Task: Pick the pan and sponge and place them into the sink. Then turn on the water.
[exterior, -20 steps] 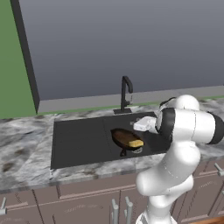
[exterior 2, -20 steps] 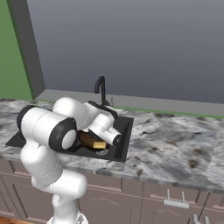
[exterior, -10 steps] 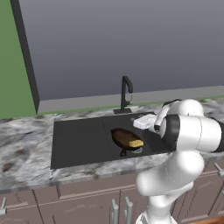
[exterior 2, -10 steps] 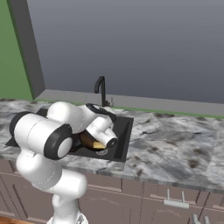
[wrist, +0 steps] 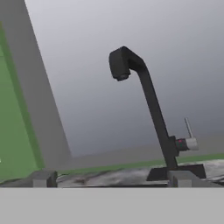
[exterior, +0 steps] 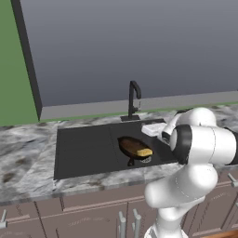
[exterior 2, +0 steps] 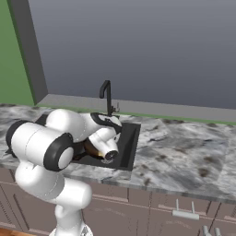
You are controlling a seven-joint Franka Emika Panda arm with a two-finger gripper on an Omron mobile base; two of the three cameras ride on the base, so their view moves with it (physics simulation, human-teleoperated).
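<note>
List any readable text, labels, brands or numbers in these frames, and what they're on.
None. No lettering, brand, number or sign shows on the faucet, its lever, the sink, the pan, the sponge, the counter, the cabinet fronts or the wall.

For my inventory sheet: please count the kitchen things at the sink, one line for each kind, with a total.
Pan, inside the sink: 1
Sponge, lying on the pan: 1
Sink: 1
Faucet, no water running: 1
Total: 4
</note>
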